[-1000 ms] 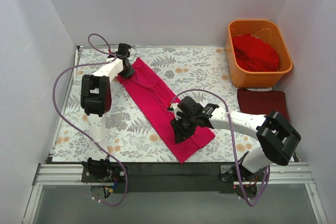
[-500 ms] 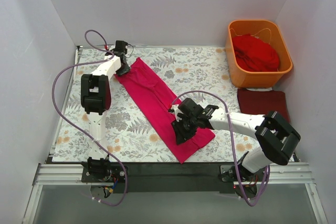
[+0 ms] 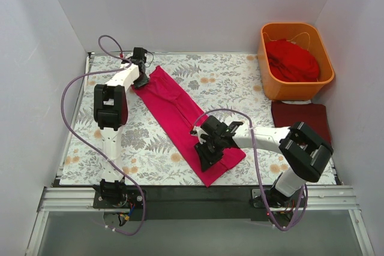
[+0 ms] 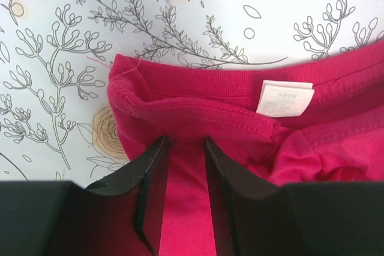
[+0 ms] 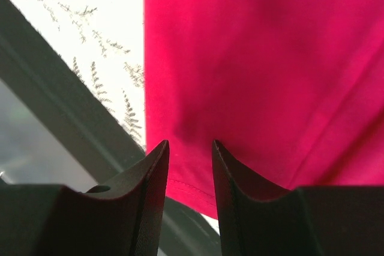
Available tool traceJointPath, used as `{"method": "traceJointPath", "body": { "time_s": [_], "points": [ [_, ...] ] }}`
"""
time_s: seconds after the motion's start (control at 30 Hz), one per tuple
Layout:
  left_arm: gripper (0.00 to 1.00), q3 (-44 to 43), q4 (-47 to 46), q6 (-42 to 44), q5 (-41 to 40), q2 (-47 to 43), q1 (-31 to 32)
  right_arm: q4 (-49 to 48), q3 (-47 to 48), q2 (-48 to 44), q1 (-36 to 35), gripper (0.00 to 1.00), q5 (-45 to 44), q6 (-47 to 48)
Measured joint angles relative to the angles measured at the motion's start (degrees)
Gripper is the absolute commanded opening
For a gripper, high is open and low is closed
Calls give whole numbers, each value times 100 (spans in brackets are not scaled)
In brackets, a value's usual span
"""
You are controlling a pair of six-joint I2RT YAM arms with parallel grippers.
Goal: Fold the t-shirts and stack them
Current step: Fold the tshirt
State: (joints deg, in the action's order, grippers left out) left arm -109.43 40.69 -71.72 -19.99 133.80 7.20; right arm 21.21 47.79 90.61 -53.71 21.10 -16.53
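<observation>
The magenta-pink t-shirt [image 3: 180, 115] lies folded into a long strip, running diagonally from far left to near centre. My left gripper [image 3: 141, 71] is at its collar end. In the left wrist view the jaws [image 4: 185, 143] stand a little apart over the fabric just behind the collar and white label [image 4: 285, 97], pinching nothing. My right gripper [image 3: 207, 147] hovers over the hem end. In the right wrist view it [image 5: 189, 145] is open above the shirt [image 5: 270, 58], near its hem corner. The maroon t-shirt [image 3: 300, 115] lies folded at the right. The scarlet t-shirt [image 3: 293, 59] is in the tub.
The orange tub [image 3: 267, 82] stands at the back right corner. The grey floral cloth [image 3: 234, 79] covers the table. The black front rail [image 3: 180, 199] runs just beyond the shirt's hem. White walls close in the left, back and right.
My right arm has drawn in a little and its gripper has shifted slightly towards the shirt's hem. My left gripper has edged a little along the collar end. The shirt lies as before.
</observation>
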Motion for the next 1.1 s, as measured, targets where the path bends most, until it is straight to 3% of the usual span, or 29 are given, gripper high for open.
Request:
{"method": "traceJointPath", "body": {
  "time_s": [0.3, 0.37, 0.5, 0.6, 0.83, 1.1],
  "points": [
    [31, -1425, 391, 157, 197, 833, -31, -149, 387, 649, -435, 40, 813, 0],
    [35, -1609, 409, 190, 269, 929, -31, -166, 595, 824, -586, 41, 870, 7],
    [52, -1718, 348, 186, 389, 979, -31, -26, 863, 931, -741, 46, 728, 13],
    [55, -1679, 258, 144, 492, 938, -31, 142, 1108, 911, -721, 50, 385, 22],
    [52, -1204, 289, -17, 542, 431, 26, 501, 1213, 396, -308, 52, -393, 46],
    [38, -1043, 352, -15, 111, -120, 557, 621, 774, -234, 190, 52, -791, 146]
  ]
}}
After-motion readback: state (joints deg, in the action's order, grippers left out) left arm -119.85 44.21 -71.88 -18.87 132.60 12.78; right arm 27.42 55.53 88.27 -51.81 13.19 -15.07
